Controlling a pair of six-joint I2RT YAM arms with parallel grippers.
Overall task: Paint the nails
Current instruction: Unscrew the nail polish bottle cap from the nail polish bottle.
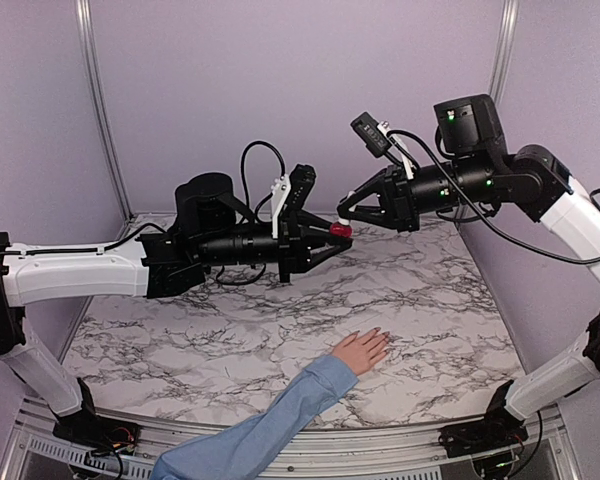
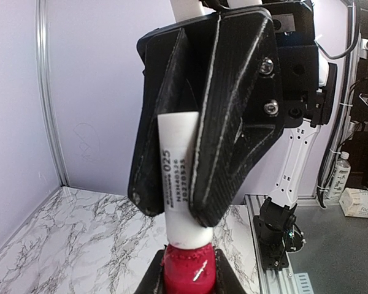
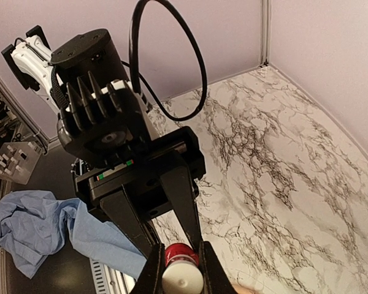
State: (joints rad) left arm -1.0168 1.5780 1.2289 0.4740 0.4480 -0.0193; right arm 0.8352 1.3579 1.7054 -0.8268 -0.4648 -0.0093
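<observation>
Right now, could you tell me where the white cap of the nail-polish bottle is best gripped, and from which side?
Grip the white cap on its straight round sides, clear of the red bottle in the left gripper, coming end-on from the far end. It is a slim cylinder in line with the bottle; the right gripper, jaws shut there, looks well placed.

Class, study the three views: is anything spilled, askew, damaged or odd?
Nothing stands out. The red nail-polish bottle is held above the marble table by the left pincer, its white cap gripped by the right pincer. No spill shows, and the hand lies flat on it.
</observation>
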